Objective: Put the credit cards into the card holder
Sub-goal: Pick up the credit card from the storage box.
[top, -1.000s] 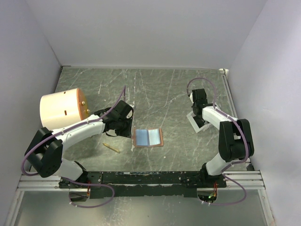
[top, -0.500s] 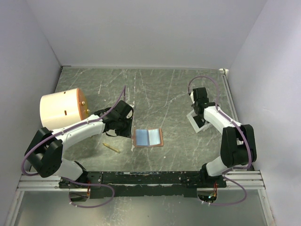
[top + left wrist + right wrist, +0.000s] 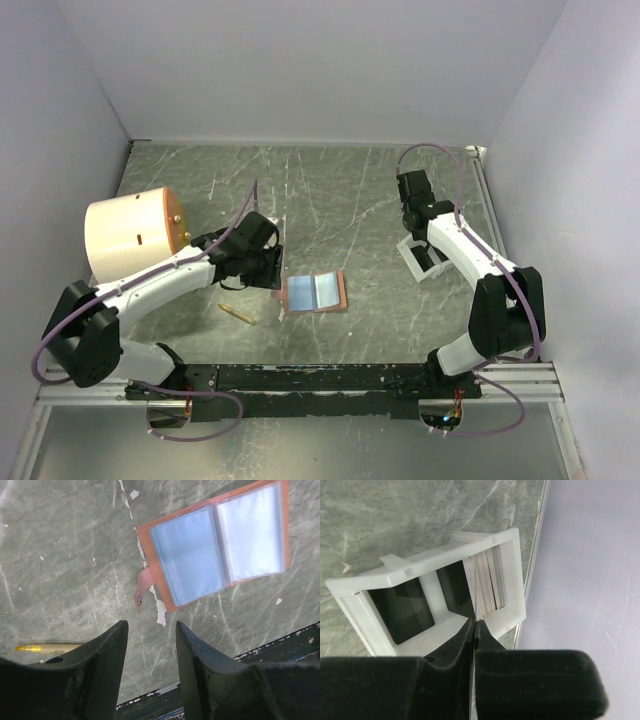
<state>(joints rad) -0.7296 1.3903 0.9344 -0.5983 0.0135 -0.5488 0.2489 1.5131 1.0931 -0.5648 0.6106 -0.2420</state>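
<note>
The tan card holder (image 3: pixel 316 292) lies open and flat on the table, with its pale blue clear sleeves (image 3: pixel 215 545) showing and its snap tab (image 3: pixel 144 585) sticking out at the side. My left gripper (image 3: pixel 151 625) hovers just left of it (image 3: pixel 275 270), open, with nothing between the fingers. My right gripper (image 3: pixel 476 621) is shut on one thin credit card (image 3: pixel 476 590), seen edge-on, just above the white tray (image 3: pixel 365 587). Several more credit cards (image 3: pixel 490 582) stand upright in the tray's end compartment. From above, the right gripper (image 3: pixel 412 215) hangs over the tray (image 3: pixel 415 262).
A big cream cylinder (image 3: pixel 130 235) stands at the left by the wall. A yellow pen (image 3: pixel 237 314) lies near the left gripper, also in the left wrist view (image 3: pixel 47 648). White walls close in three sides, and a black rail (image 3: pixel 320 378) runs along the near edge.
My left gripper's jaws have opened beside the card holder. The right gripper has risen and shifted toward the back, away from the tray, staying shut.
</note>
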